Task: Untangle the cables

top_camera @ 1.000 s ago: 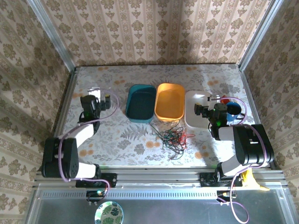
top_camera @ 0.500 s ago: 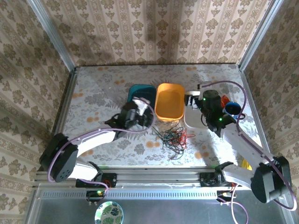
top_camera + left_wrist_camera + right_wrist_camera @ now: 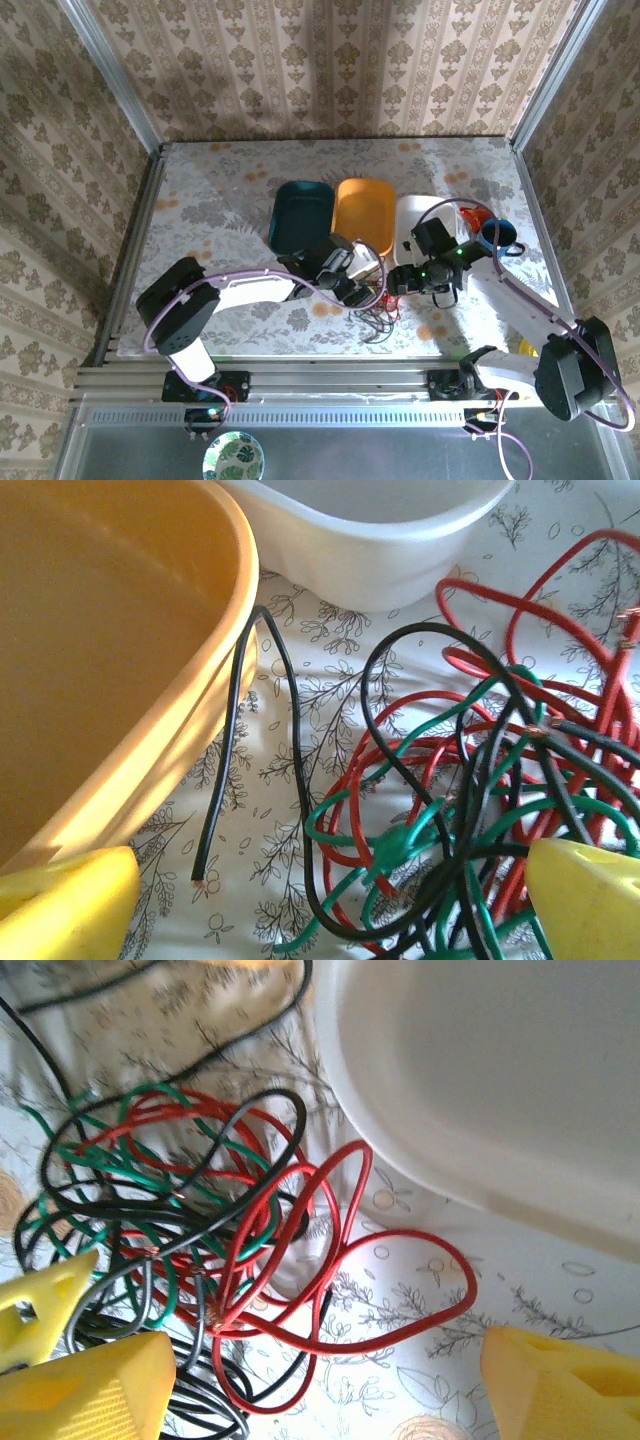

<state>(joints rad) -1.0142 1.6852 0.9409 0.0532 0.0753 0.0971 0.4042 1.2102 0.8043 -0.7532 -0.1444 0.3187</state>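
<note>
Inward, low: left end effector (image 3: pixel 325 905), right end effector (image 3: pixel 330 1380), open beside cables (image 3: pixel 400 842).

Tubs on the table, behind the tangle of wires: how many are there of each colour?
Teal tub: 1
Orange tub: 1
White tub: 1
Total: 3

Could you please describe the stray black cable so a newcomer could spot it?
Start at the orange tub, the middle of three. Beside its rim one black cable arcs out of the tangle. Unlike the others, its cut end lies free.
</note>
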